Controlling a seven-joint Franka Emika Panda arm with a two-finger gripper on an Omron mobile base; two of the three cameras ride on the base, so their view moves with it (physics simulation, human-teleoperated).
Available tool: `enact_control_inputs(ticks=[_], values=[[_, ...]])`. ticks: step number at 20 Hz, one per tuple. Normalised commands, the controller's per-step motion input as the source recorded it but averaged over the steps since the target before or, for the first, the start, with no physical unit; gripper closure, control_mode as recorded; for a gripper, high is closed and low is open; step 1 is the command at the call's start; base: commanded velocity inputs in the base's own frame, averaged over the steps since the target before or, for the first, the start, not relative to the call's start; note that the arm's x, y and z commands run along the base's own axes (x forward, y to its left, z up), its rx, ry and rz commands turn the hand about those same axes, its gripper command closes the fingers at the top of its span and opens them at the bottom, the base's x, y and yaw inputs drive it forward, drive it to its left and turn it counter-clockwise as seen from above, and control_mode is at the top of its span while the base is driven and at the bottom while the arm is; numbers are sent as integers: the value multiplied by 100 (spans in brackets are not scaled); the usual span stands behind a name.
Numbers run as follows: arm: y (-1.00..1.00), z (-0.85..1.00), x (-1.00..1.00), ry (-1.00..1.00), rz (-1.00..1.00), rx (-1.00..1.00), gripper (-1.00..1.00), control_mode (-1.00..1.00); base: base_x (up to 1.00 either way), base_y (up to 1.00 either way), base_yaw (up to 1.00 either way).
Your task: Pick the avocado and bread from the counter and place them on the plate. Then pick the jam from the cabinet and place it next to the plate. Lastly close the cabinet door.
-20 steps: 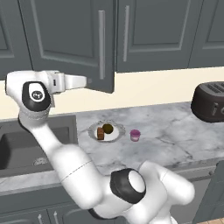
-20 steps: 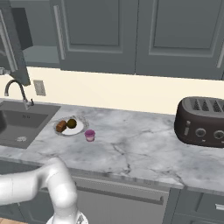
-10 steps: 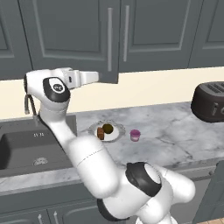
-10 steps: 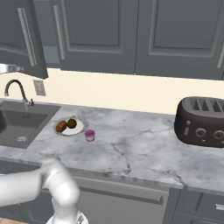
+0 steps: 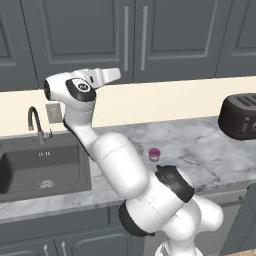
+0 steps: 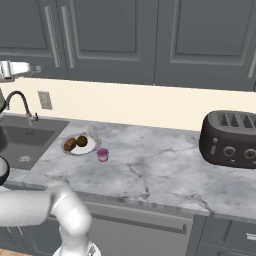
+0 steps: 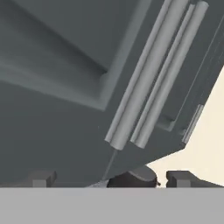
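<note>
A white plate point(image 6: 90, 147) on the marble counter holds the brown bread point(image 6: 70, 144) and the dark avocado point(image 6: 82, 141). The small pink jam jar point(image 6: 102, 154) point(image 5: 154, 154) stands on the counter just right of the plate. My gripper point(image 5: 118, 74) point(image 6: 34, 68) point(image 7: 112, 178) is raised at the lower edge of the upper cabinet door point(image 5: 80, 35) point(image 7: 52, 109). It is open, with nothing between its fingers. The door lies flush with its neighbour, and their two handles point(image 7: 144, 83) run side by side. In the left base view my arm hides most of the plate.
A dark toaster point(image 6: 230, 139) point(image 5: 241, 116) stands at the right end of the counter. The sink point(image 5: 40, 170) point(image 6: 22, 142) with its curved faucet point(image 5: 35, 122) lies to the left. A wall outlet point(image 6: 45, 100) sits above the counter.
The cabinet door has swung from standing open to flush shut. My hand has swept to the right along with it, up at the door's lower edge.
</note>
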Motion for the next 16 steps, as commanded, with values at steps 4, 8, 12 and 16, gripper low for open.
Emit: enact_control_inputs(ticks=[4, 8, 12, 16], values=[[-44, 24, 69, 0, 7, -7, -100, -100, 0, 0, 0], [-35, 6, 59, 0, 8, -9, -100, -100, 0, 0, 0], [-32, 0, 23, -1, 8, -8, -100, -100, 0, 0, 0], [-38, 0, -44, -12, 5, -10, -100, -100, 0, 0, 0]])
